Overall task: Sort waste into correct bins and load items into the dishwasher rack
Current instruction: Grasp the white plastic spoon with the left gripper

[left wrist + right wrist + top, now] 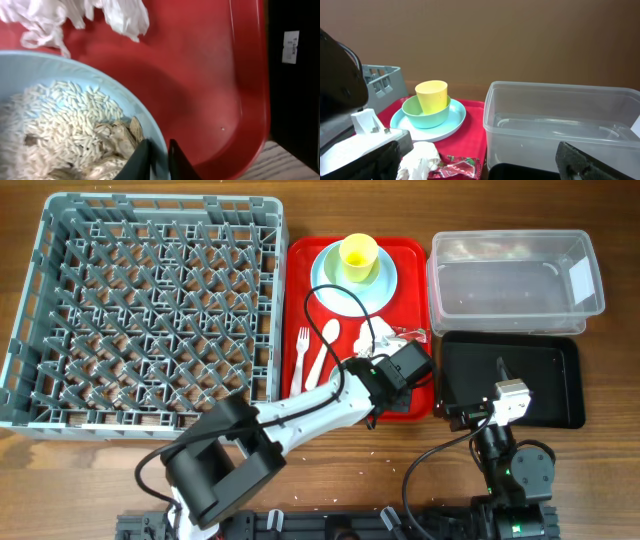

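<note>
My left gripper [159,159] is shut on the rim of a pale blue bowl [60,75] holding rice-like food scraps [70,120]. It sits over the red tray's near right corner [400,375], hiding that bowl from overhead. The crumpled white napkin [375,335] and red-and-clear wrapper [410,333] lie just beyond it. The yellow cup [358,256] stands in another bowl on the pale blue plate [330,280]. The white fork [303,355] and spoon [322,352] lie on the tray. My right gripper [498,380] is open and empty over the black tray [545,380].
The grey dishwasher rack [150,310] fills the left side. The clear tub [515,280] stands behind the black tray. The flat red serving tray [300,300] lies between rack and bins. The right wrist view shows the cup [432,96] and tub [560,120].
</note>
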`<act>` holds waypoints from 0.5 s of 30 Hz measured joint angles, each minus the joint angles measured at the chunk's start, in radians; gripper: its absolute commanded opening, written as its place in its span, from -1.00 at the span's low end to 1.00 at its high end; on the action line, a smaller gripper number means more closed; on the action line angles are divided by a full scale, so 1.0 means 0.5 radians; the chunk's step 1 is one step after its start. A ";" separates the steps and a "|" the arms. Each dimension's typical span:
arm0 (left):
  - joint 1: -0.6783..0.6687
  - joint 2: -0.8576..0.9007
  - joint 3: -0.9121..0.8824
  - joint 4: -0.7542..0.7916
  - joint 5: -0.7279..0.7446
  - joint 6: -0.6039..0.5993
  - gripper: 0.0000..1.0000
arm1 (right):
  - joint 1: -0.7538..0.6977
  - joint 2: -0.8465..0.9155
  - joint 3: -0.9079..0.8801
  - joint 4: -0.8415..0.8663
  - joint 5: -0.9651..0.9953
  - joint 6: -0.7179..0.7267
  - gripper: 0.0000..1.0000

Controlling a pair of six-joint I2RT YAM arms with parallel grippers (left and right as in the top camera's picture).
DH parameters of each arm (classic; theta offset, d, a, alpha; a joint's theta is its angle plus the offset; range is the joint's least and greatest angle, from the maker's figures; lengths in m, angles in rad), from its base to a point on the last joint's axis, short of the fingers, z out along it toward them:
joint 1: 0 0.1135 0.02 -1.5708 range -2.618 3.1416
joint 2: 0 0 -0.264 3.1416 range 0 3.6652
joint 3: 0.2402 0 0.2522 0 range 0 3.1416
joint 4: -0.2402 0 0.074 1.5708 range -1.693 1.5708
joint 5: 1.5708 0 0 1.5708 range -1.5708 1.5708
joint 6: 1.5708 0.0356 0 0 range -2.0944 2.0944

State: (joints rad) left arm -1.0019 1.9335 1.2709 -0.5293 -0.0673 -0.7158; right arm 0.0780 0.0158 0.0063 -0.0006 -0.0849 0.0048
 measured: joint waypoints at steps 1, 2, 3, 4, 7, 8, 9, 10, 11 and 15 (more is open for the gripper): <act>0.000 0.000 0.004 -0.002 -0.014 0.005 -0.92 | 0.000 0.000 0.000 -0.001 0.000 0.000 0.99; -0.002 -0.001 0.011 -0.005 -0.030 0.007 -0.92 | 0.000 0.000 0.000 0.000 0.000 0.001 0.99; -0.002 0.000 0.011 -0.005 -0.044 0.007 -0.92 | 0.000 0.000 0.000 0.000 0.000 0.000 0.99; -0.008 0.000 0.011 -0.003 -0.067 0.007 -0.92 | 0.000 0.000 0.000 -0.001 0.000 0.000 1.00; -0.009 -0.012 0.011 -0.003 -0.099 0.007 -0.92 | 0.000 0.000 0.000 -0.001 0.000 0.000 0.99; -0.008 -0.024 0.011 -0.004 -0.108 0.007 -0.82 | 0.000 0.000 0.000 -0.001 0.000 0.000 1.00; -0.005 -0.040 0.011 -0.003 -0.114 0.007 -0.37 | 0.000 0.000 0.000 0.000 0.000 0.000 1.00; -0.001 -0.046 0.011 -0.002 -0.115 0.009 -0.42 | 0.000 0.000 0.000 0.000 0.000 0.000 1.00; 0.001 -0.046 0.010 -0.011 -0.111 0.002 -0.67 | 0.000 0.000 0.000 0.000 0.000 0.000 0.99; 0.001 -0.046 0.009 -0.020 -0.110 0.003 0.05 | 0.000 0.000 0.000 0.000 0.000 0.000 1.00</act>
State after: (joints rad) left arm -1.0016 1.9106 1.2755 -0.5392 -0.1223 -0.7143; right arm 0.0780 0.0158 0.0063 -0.0006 -0.0849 0.0048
